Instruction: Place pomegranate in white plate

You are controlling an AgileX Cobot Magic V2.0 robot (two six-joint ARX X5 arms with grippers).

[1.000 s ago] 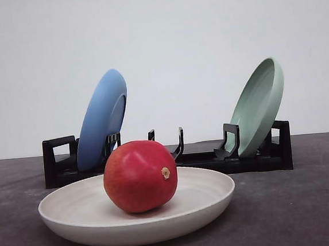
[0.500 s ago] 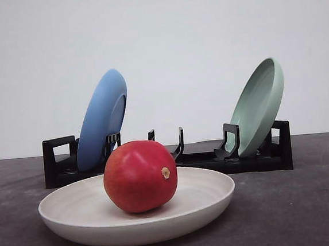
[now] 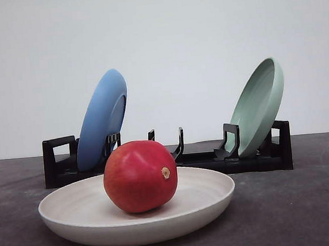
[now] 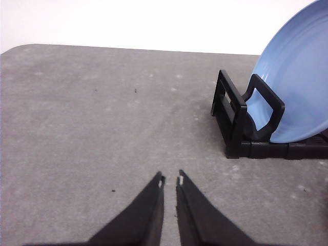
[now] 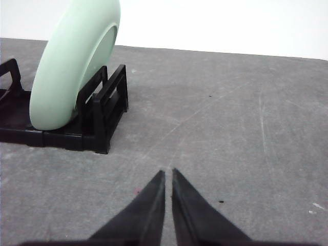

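Nothing has shifted over the last second: the pomegranate [image 3: 140, 176] rests inside the white plate [image 3: 63, 219], well away from the left gripper [image 4: 170, 180] and right gripper [image 5: 168, 173], both closed, empty and above bare table [image 4: 92, 133], so the placing looks done.

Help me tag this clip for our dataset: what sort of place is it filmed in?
Most likely a staged lab tabletop, not a real kitchen: a bare grey table against a plain white wall, with only a black dish rack and a pomegranate on a white plate.
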